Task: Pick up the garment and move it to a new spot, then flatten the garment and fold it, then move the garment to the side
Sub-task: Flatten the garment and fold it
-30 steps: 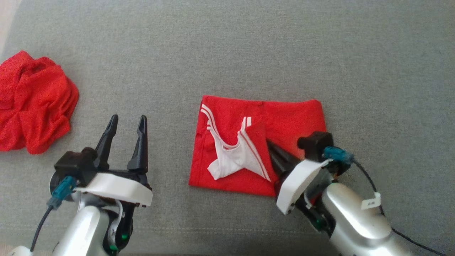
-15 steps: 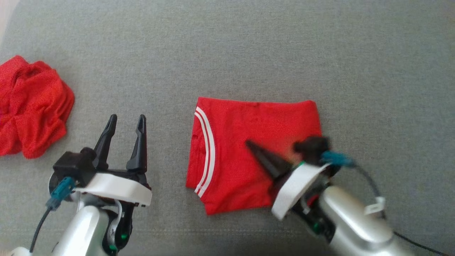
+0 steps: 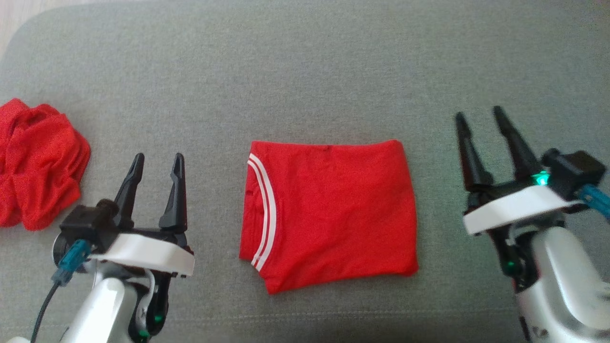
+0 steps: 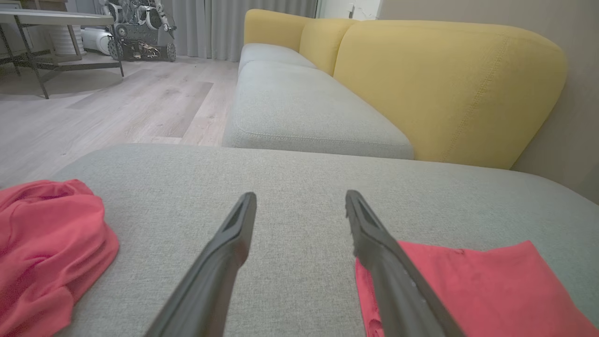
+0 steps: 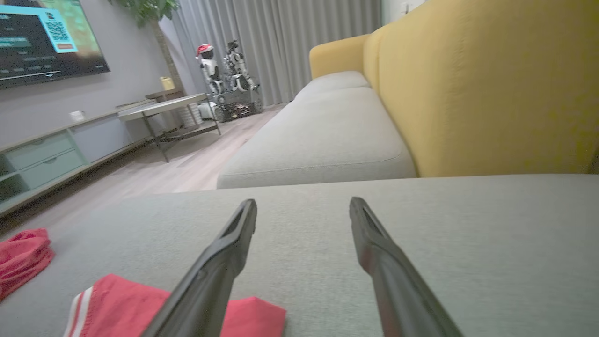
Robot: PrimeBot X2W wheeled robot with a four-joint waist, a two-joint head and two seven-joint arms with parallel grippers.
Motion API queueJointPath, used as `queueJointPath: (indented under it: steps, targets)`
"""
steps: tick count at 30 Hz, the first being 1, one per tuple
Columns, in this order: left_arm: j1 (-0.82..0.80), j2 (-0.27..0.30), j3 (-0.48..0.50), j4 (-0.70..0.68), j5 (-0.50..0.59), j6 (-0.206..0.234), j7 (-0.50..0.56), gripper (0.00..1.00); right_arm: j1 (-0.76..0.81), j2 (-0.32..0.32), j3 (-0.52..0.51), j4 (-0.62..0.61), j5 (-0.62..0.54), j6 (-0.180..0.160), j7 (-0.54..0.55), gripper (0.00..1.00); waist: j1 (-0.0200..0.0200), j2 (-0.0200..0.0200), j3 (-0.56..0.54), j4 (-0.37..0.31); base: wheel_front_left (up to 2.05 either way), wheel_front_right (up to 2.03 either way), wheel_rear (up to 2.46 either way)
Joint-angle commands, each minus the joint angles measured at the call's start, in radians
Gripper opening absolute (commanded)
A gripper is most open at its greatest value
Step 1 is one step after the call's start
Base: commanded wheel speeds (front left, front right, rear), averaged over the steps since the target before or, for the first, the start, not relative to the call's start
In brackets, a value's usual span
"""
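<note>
A red garment point(image 3: 329, 212) with two white stripes along its left edge lies folded flat on the grey cushion point(image 3: 305, 71); it also appears as the garment point(image 4: 482, 285) and the garment point(image 5: 117, 304) in the wrist views. My left gripper point(image 3: 157, 162) stands open to the garment's left, off the cloth. To the garment's right, my right gripper point(image 3: 479, 114) is open and empty, apart from the fabric.
A crumpled red cloth point(image 3: 35, 162) lies at the cushion's left edge, also seen as the cloth point(image 4: 47, 243). A yellow sofa back point(image 4: 444, 84) rises behind the cushion. Wooden floor point(image 4: 93, 112) and a table point(image 5: 164, 110) lie beyond.
My right gripper has let go of the garment, opened and drawn away to the right. The white-lined flap is now folded flat. The head camera has shifted a little.
</note>
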Motion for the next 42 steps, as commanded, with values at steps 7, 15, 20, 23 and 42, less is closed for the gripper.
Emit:
queueJointPath:
  steps: [7, 15, 20, 23, 42]
  targets:
    - [0.017, 0.041, 0.041, -0.059, 0.008, 0.019, 0.004, 1.00, 0.103, 0.035, -0.125, -0.179, -0.107, -0.001, 0.089, 1.00, 0.0000, 0.0000, -0.054, -0.009, 0.00, 0.00, 0.00]
    - [0.067, 0.048, 0.027, -0.069, 0.003, 0.022, 0.013, 1.00, 0.200, 0.049, -0.155, -0.265, -0.142, -0.001, 0.154, 1.00, 0.0000, 0.0000, -0.102, -0.005, 0.00, 0.00, 0.00]
    - [0.097, 0.053, 0.021, -0.069, -0.003, 0.023, 0.018, 1.00, 0.250, 0.055, -0.165, -0.297, -0.142, -0.001, 0.177, 1.00, 0.0000, 0.0000, -0.138, -0.003, 0.00, 0.00, 0.00]
    - [0.111, 0.058, 0.017, -0.069, -0.004, 0.025, 0.023, 1.00, 0.273, 0.057, -0.167, -0.308, -0.140, -0.001, 0.186, 1.00, 0.0000, 0.0000, -0.157, -0.003, 0.00, 0.00, 0.00]
    - [0.150, 0.096, 0.016, -0.082, 0.026, 0.072, 0.038, 1.00, 0.325, 0.061, -0.168, -0.332, -0.140, -0.001, 0.211, 1.00, 0.0000, 0.0000, -0.209, -0.003, 0.00, 0.00, 0.00]
